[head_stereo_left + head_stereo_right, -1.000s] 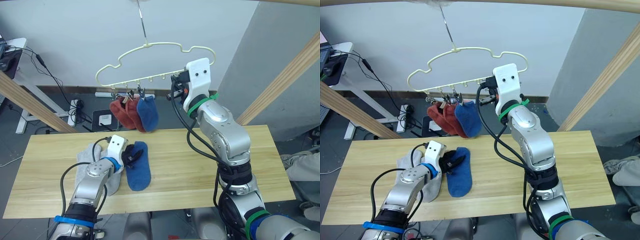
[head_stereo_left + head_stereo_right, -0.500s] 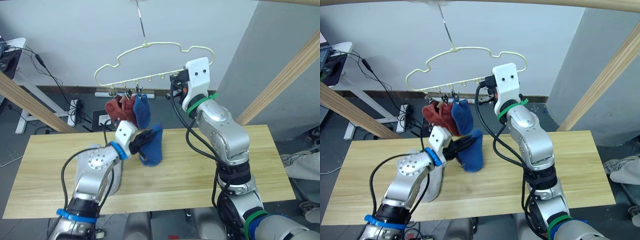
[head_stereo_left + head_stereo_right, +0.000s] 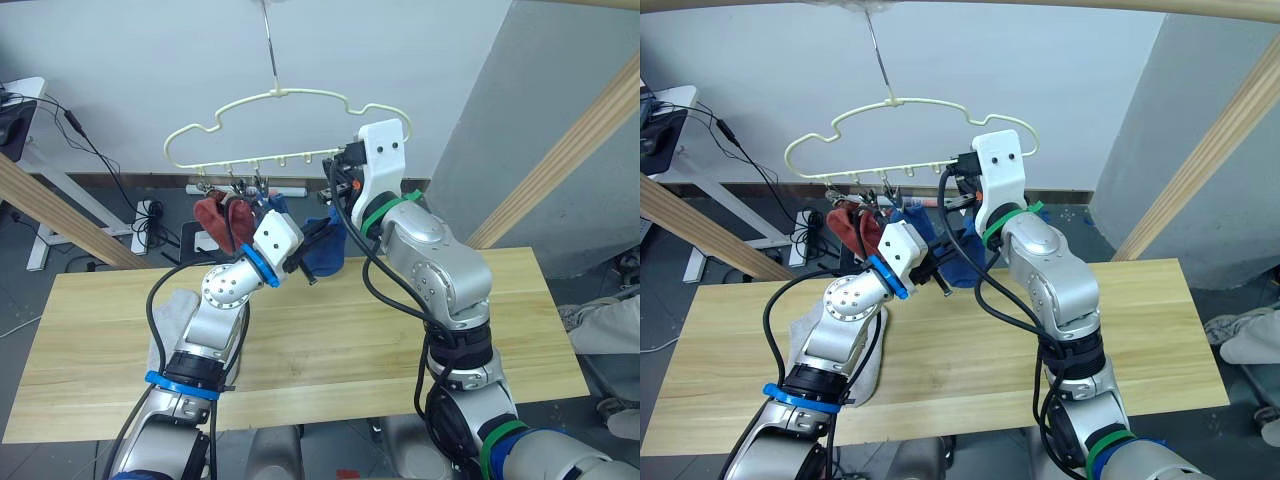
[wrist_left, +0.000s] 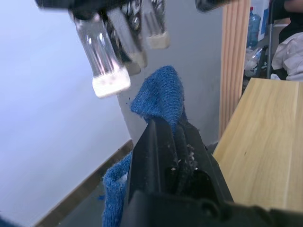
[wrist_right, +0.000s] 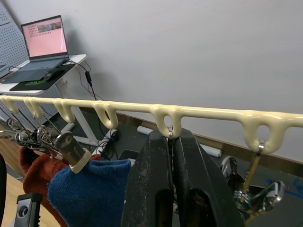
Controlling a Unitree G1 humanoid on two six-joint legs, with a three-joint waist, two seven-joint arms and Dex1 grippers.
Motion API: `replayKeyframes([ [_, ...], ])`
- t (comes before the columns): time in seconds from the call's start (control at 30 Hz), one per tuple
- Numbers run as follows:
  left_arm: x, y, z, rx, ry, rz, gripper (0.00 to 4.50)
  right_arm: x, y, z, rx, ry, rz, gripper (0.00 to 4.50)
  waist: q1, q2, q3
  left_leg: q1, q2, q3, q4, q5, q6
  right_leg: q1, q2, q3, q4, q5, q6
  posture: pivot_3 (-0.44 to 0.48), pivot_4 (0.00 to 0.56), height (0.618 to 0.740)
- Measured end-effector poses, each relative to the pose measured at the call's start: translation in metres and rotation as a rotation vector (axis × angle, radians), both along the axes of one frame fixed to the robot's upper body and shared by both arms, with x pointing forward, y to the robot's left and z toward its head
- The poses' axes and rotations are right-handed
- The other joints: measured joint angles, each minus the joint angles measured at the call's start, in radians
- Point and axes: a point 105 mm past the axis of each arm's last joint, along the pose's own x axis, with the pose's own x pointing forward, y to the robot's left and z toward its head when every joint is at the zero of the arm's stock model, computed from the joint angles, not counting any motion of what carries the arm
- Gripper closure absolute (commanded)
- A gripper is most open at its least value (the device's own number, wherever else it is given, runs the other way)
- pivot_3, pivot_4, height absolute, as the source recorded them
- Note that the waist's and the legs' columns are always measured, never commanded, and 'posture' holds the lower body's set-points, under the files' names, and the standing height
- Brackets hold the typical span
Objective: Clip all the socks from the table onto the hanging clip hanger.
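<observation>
One royal blue knit ankle sock (image 3: 325, 255) is pinched in the left end effector (image 3: 305, 262) just below the pale-yellow wavy wire clip hanger (image 3: 280, 98), evidently for clipping, while the right end effector (image 5: 171, 142), fingers together, pinches a small clip beneath that hanger, probably steadying it.

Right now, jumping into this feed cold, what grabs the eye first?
The left pincer holds a blue sock up under the clip hanger, beside two rust-red socks already clipped. The right pincer is shut at the hanger's clip bar, and grey socks lie on the table.
</observation>
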Motion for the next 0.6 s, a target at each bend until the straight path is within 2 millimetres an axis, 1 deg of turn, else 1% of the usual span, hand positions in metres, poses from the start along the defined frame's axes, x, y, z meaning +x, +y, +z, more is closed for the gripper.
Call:
replayKeyframes([
  [0.23,0.0028,0.0020,0.0080,-0.014,-0.037,0.014,4.47,-0.0018,0.0015,-0.0002,0.000,0.006,0.012,4.50,0.000,0.000,0.000,0.000,0.000,0.000,0.000,0.000,0.000,0.000,0.000,0.000,0.000,0.000,0.000,-0.064,0.304,0.735],
  [0.47,0.0042,0.0031,0.0086,-0.025,-0.041,0.029,4.47,-0.0032,0.0018,-0.0004,0.002,0.016,0.018,4.50,0.000,0.000,0.000,0.000,0.000,0.000,0.000,0.000,0.000,0.000,0.000,0.000,0.000,0.000,0.000,-0.059,0.308,0.735],
  [0.57,0.0047,0.0032,0.0081,-0.027,-0.037,0.032,4.50,-0.0034,0.0010,-0.0006,0.009,0.026,0.018,3.80,0.000,0.000,0.000,0.000,0.000,0.000,0.000,0.000,0.000,0.000,0.000,0.000,0.000,0.000,0.000,-0.059,0.309,0.735],
  [0.6,0.0048,0.0030,0.0086,-0.028,-0.038,0.032,4.50,-0.0034,0.0007,-0.0007,0.010,0.028,0.016,3.45,0.000,0.000,0.000,0.000,0.000,0.000,0.000,0.000,0.000,0.000,0.000,0.000,0.000,0.000,0.000,-0.059,0.309,0.735],
])
